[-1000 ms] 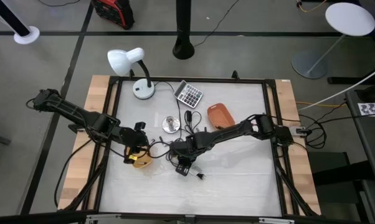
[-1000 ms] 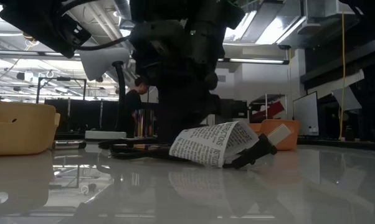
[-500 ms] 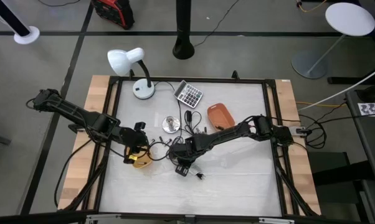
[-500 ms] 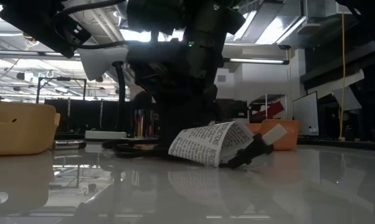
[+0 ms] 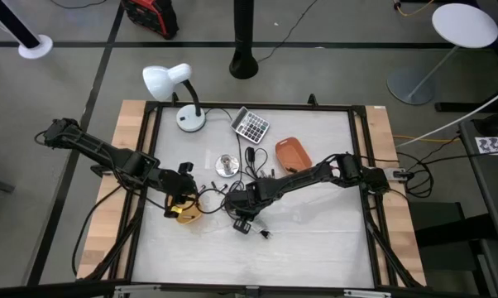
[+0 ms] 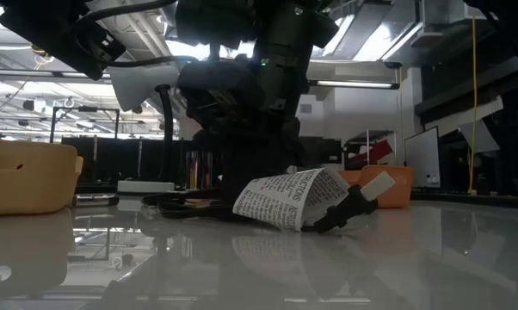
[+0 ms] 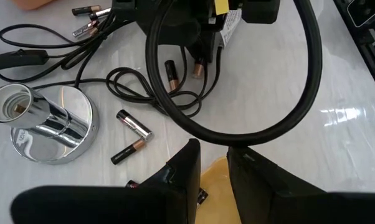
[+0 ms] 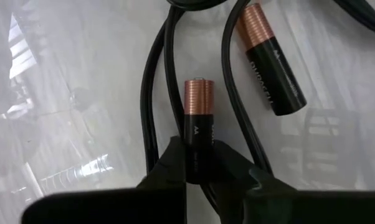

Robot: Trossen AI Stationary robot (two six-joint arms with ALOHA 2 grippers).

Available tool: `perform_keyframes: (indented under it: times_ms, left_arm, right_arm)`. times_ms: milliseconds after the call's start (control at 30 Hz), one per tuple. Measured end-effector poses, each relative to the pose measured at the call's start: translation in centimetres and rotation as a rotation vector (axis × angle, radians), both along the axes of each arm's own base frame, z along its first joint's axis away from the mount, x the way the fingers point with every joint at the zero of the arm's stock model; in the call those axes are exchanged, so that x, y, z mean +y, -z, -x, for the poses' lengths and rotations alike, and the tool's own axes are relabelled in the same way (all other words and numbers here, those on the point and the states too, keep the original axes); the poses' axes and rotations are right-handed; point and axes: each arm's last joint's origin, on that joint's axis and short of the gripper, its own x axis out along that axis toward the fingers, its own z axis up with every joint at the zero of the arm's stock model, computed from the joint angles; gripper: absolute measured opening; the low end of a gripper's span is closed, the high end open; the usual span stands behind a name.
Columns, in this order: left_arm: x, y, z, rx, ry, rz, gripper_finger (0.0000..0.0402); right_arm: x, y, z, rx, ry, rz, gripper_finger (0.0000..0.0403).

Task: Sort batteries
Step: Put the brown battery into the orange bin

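Note:
Several batteries lie loose among black cables at mid-table, many (image 7: 134, 124) (image 7: 170, 74) in the left wrist view. My right gripper (image 5: 237, 207) (image 8: 199, 158) is down among the cables, shut on one black battery with a copper end (image 8: 197, 109). Another battery (image 8: 271, 59) lies just beyond a cable strand. My left gripper (image 5: 183, 199) (image 7: 213, 158) hangs over the yellow tray (image 5: 189, 215). Its fingers stand a narrow gap apart with nothing between them. My right gripper pinches the battery's black end (image 8: 197, 140) between its two fingers (image 8: 174, 163), one on each side of the round body. The copper end (image 8: 199, 94) points away from the fingers. The battery lies between two cable strands; whether it is off the table I cannot tell.
Black cables (image 7: 175, 106) loop around the batteries. A chrome bulb socket (image 7: 41, 121), a calculator (image 5: 251, 125), an orange tray (image 5: 292, 152) and a white desk lamp (image 5: 168, 80) stand farther back. A printed paper label (image 6: 289, 198) with a black plug (image 6: 349, 207) lies beside my right gripper.
My right gripper has shifted slightly toward the table's left and settled lower among the cables. The printed paper label and its black plug have been nudged, and the plug's end has tipped up a little.

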Motion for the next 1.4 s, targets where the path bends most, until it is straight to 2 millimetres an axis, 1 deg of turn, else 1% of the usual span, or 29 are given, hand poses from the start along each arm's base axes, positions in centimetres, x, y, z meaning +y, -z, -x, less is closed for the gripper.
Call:
perform_keyframes:
  times_ms: [100,300,433,567,667,833,933,1000,1067,1167,1300,1400]
  left_arm:
    - [0.0,0.0,0.0,0.000,0.000,0.000,0.0072]
    - [0.0,0.0,0.0,-0.002,-0.001,0.001,0.0072]
    - [0.0,0.0,0.0,-0.004,-0.001,0.002,0.0072]
    - [0.0,0.0,0.0,-0.005,-0.001,0.002,0.0072]
    - [0.0,0.0,0.0,-0.004,-0.007,0.007,0.0072]
    - [0.0,0.0,-0.3,0.000,-0.089,0.065,0.0072]
    - [0.0,0.4,-0.6,0.017,-0.108,0.064,0.0072]
    - [0.2,0.7,-1.1,0.026,-0.125,0.060,0.0072]
    - [0.4,1.1,-1.7,0.036,-0.139,0.050,0.0072]
    - [0.9,1.7,-2.5,0.055,-0.159,0.032,0.0072]
    - [1.3,2.5,-3.0,0.101,-0.174,0.012,0.0072]
    - [1.4,2.9,-3.3,0.121,-0.178,0.005,0.0072]
  right_arm:
    - [0.0,-0.1,0.0,-0.001,-0.001,-0.002,0.0032]
    - [0.1,-2.1,-0.3,0.012,-0.021,0.000,0.0033]
    - [0.1,-4.0,-0.4,0.019,-0.052,0.012,0.0033]
    - [0.0,-5.7,-0.1,0.061,-0.075,0.038,0.0033]
    - [-0.2,-7.2,0.4,0.110,-0.081,0.079,0.0033]
    - [-0.9,-9.7,1.5,0.207,-0.076,0.175,0.0033]
    - [-1.9,-11.0,2.4,0.273,-0.060,0.258,0.0033]
    - [-2.7,-11.6,2.8,0.313,-0.044,0.319,0.0033]
    - [-3.5,-11.9,2.6,0.284,-0.031,0.350,0.0033]
    - [-4.9,-12.5,2.8,0.283,-0.073,0.373,0.0033]
    - [-7.3,-12.6,2.6,0.288,-0.087,0.425,0.0033]
    - [-9.3,-12.5,2.7,0.306,-0.093,0.426,0.0033]
